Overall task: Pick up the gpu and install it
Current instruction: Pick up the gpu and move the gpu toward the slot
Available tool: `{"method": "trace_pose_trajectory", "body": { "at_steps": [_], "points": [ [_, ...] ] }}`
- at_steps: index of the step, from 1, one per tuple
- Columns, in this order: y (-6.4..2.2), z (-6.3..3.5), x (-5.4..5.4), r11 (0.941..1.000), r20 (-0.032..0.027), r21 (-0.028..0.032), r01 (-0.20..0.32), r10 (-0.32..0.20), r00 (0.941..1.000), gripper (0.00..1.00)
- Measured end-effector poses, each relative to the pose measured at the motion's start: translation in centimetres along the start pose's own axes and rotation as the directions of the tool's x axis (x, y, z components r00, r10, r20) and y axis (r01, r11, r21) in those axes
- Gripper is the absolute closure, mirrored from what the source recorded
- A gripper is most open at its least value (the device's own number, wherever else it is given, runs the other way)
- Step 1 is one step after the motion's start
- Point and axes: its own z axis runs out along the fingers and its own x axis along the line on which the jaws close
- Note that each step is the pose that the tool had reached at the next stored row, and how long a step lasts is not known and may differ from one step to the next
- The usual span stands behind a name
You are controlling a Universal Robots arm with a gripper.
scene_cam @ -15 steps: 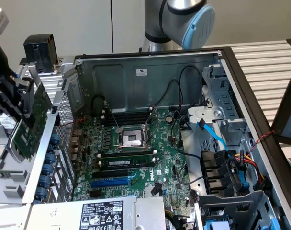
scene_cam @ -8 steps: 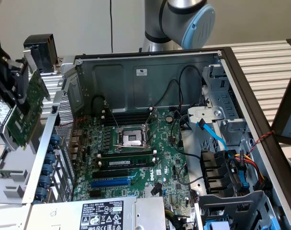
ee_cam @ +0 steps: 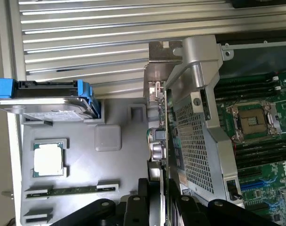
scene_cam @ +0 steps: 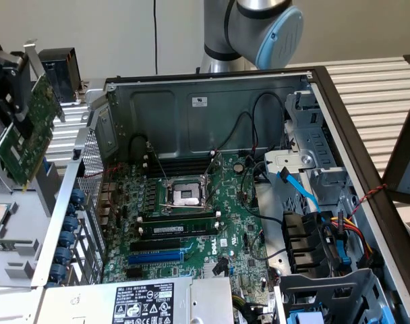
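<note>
Hanging clamped between the fingers, the gpu is up in the air and outside the case, not yet near any slot. The gripper is closed on the middle of one long edge of the card. From there the long axis runs out both ways past the fingertips, so the wrist view sees the board edge-on as a thin line. In the exterior view the card tilts, with its green face turned toward the camera and its silver bracket along the upper edge.

Just beside the card's far end, off one side of the hand, stands the case's perforated rear wall. It sits between the held card and the motherboard. The blue expansion slot lies on that board, lower than the hand and well apart from it, toward the exterior view's right. As a judgement, the relation that matters is this one. The target is across the wall and below the fingers, and the card's length does not look lined up with the slot's length.

Under the hand on the other side is a grey tray. It holds a loose processor chip and a memory stick, with a blue-railed drive farther out.
</note>
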Motion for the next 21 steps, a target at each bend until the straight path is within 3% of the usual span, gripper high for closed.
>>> {"method": "trace_pose_trajectory", "body": {
  "at_steps": [9, 12, 21],
  "points": [
    [0.58, -3.73, -2.2, 1.0, -0.0047, 0.0009, -0.001, 0.001, 1.0, 0.73],
    [0.79, -4.99, -3.0, 1.0, -0.0092, 0.0019, -0.001, 0.001, 1.0, 0.73],
    [1.26, -6.84, -5.6, 0.9999, -0.0482, 0.0098, -0.006, 0.007, 0.9988, 0.73]
  ]
}}
